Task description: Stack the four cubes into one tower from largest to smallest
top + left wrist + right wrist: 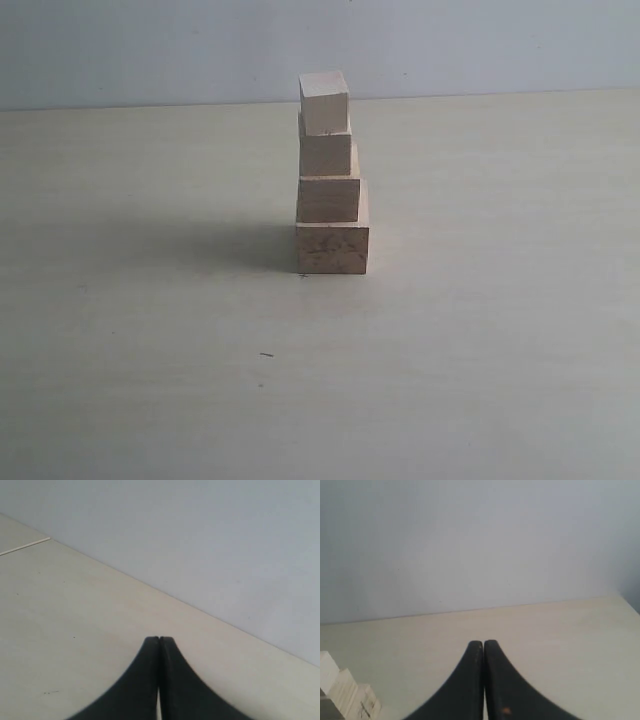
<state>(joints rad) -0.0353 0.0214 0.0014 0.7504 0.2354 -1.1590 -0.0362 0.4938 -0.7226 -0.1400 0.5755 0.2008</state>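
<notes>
in the exterior view the tower [331, 175] stands in the middle of the table [150, 350], biggest cube [332, 248] at the bottom, smallest cube [323, 100] on top. in the left wrist view the left gripper [159, 639] has its two black tips pressed together over the table. in the right wrist view the right gripper [483, 642] is pressed together too, with the tower off to one side.

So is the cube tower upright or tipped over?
Upright: the tower stands as a stepped four-level column on the table, with the largest cube lowest and the smallest cube topmost.
</notes>
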